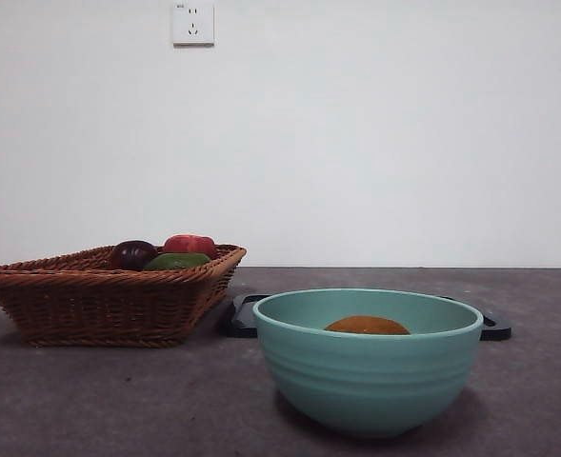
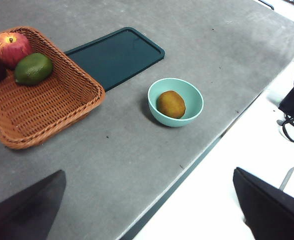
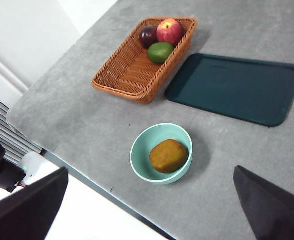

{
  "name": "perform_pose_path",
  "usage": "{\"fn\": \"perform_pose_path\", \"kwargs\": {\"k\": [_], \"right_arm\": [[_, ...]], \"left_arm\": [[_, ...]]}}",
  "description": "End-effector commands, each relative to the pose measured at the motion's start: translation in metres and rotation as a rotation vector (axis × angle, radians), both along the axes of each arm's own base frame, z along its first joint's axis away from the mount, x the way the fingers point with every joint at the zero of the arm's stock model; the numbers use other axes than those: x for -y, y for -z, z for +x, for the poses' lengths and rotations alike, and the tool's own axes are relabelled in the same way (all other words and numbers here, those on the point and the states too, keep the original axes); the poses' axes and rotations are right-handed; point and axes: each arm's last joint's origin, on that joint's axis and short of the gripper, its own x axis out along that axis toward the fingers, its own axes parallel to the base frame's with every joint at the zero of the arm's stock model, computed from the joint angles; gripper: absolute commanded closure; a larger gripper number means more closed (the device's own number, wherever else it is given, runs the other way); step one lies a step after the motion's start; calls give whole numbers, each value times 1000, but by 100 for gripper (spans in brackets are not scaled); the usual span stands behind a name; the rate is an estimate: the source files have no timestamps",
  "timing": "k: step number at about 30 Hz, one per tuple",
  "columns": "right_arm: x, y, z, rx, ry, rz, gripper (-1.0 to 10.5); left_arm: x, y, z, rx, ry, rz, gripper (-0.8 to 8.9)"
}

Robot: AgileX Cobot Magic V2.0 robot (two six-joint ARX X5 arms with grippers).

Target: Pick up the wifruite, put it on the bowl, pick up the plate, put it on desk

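Wifruite [image 3: 168, 156] sits in bowl [image 3: 138, 165] on grey desk [image 3: 102, 125]; both tools released, high above.

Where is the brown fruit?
The brown fruit lies inside the green bowl, near the table's front edge, in front of the dark tray and the basket.

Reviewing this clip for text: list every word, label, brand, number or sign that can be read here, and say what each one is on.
No text here can be read.
Wall socket: a tiny dark mark at its upper left corner, too small to read.
Bowl, wifruite, wicker basket, dark tray and desk: no lettering shows in any view.
Both grippers: only plain black jaws show, spread wide, with no markings.
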Motion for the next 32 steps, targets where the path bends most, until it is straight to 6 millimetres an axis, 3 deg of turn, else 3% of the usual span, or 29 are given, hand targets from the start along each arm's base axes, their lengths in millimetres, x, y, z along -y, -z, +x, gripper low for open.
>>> {"fn": "perform_pose_path", "kwargs": {"k": [1, 5, 18, 32], "right_arm": [[-1, -5, 4, -25, 10, 23, 362], [-5, -5, 20, -81, 10, 10, 362], [-31, 9, 101, -361, -40, -45, 363], [-91, 48, 167, -502, -86, -274, 363]], "left_arm": [[-2, -5, -1, 26, 8, -39, 251], [-2, -6, -1, 27, 7, -40, 251], [-2, -6, -1, 26, 8, -40, 251], [-2, -6, -1, 28, 8, -40, 251]]}}
